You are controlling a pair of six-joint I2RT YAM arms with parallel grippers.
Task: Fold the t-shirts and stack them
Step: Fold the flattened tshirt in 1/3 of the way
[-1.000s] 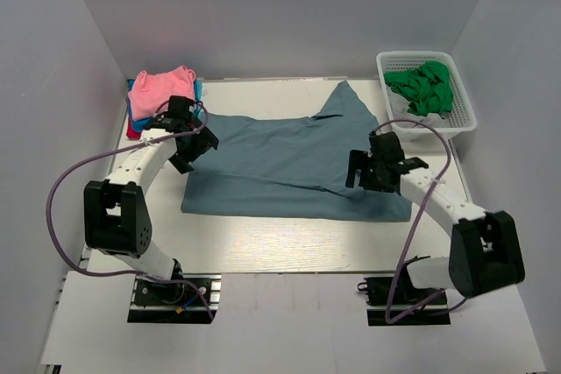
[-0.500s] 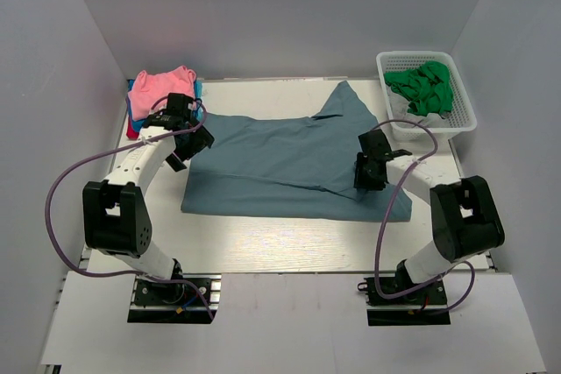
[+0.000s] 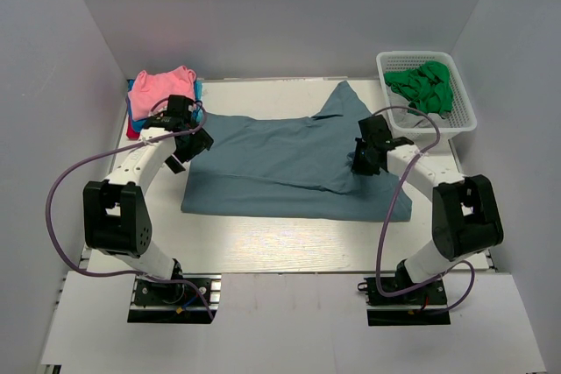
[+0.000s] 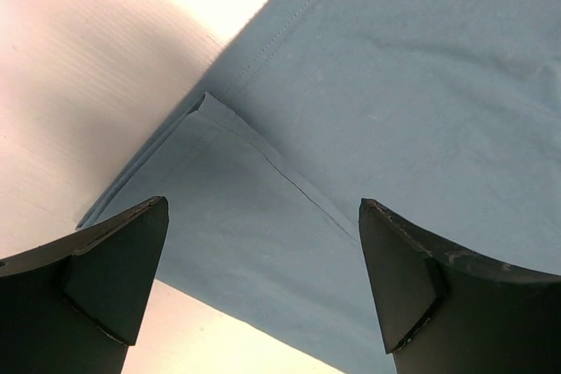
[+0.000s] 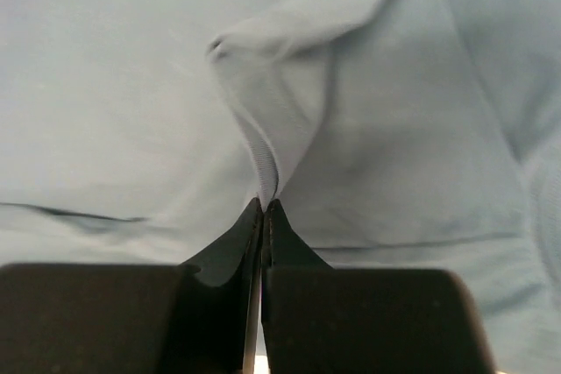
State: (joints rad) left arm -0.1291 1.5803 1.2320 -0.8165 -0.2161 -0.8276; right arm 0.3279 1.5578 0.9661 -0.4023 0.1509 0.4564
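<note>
Basket (image 3: pixel 465 107) of white mesh stands at the far right corner of the table (image 3: pixel 280 238); in it lies a bunched green cloth (image 3: pixel 422 85), heaped toward the far side, with paler stuff just showing under its near edge; what that is cannot be told.

At the far left corner sits a small stack; a pink shirt (image 3: pixel 159 89) lies on top, a bright blue one (image 3: pixel 199 89) peeps out at its right edge, and a red one (image 3: pixel 132 131) shows at the near left.

The slate shirt (image 3: pixel 289 159) is spread across the middle of the table between stack and basket; one sleeve points toward the far side, and the near edge runs straight along the bare table.

The right gripper (image 3: pixel 366 159) is down on the shirt's right part, below that sleeve; the right wrist view shows its jaws pressed together (image 5: pixel 265 203) with a raised ridge of slate cloth pinched between the tips, the fabric drawn up into a peak above them.

The left gripper (image 3: pixel 188 142) is at the shirt's left edge, just beside the stack; its fingers (image 4: pixel 105 278) stand as wide apart as they go and hold nothing; between them the left wrist view shows a hemmed corner lying on a lower layer of the same cloth, with white table beyond; whether the tips touch the cloth cannot be told.
</note>
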